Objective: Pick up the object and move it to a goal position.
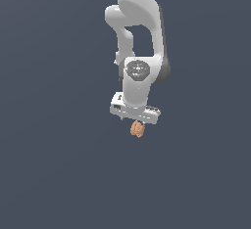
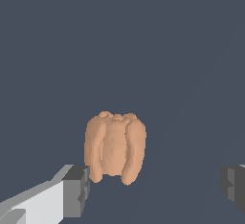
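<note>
The object (image 2: 115, 149) is a small orange-tan, ridged, lumpy blob standing on the flat dark grey floor. In the exterior view the object (image 1: 138, 128) shows just below the white hand of my gripper (image 1: 136, 119), which points down over it. In the wrist view my gripper (image 2: 155, 189) is open, with the jaws wide apart. The blob sits between the fingers, right beside one dark finger pad (image 2: 76, 189) and far from the other finger pad (image 2: 233, 187). I cannot tell whether the near pad touches it.
The white arm (image 1: 137, 27) rises above the gripper at the top of the exterior view. The dark grey floor (image 1: 59, 164) shows nothing else on it.
</note>
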You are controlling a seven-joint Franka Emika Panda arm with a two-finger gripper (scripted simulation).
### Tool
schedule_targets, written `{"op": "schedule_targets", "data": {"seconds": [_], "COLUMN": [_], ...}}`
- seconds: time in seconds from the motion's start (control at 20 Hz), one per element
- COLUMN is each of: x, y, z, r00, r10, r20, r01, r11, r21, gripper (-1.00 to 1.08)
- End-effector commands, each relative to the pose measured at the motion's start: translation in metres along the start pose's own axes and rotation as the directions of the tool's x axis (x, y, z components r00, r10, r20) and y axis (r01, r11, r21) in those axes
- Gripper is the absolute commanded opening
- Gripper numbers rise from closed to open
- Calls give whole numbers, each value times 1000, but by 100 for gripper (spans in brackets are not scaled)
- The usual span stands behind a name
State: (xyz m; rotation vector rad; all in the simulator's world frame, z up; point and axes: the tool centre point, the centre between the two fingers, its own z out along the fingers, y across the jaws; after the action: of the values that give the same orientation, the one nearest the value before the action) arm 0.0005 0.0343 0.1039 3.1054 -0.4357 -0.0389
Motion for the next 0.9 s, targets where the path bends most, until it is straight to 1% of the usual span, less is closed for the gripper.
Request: {"op": "schedule_targets", "data": {"seconds": [0.0,0.4,0.65,0.85], "x": [0,0,0,0], "y": [-9,-26,-27,-27], "z": [5,13,13,23], "r00": [999,996,996,996], "r10": [31,81,81,82], "r20": [-9,-22,-22,-22], "r01": [-31,-81,-81,-82], "r11": [1000,997,997,997], "r21": [3,10,10,10], "gripper": [100,100,100,100]}}
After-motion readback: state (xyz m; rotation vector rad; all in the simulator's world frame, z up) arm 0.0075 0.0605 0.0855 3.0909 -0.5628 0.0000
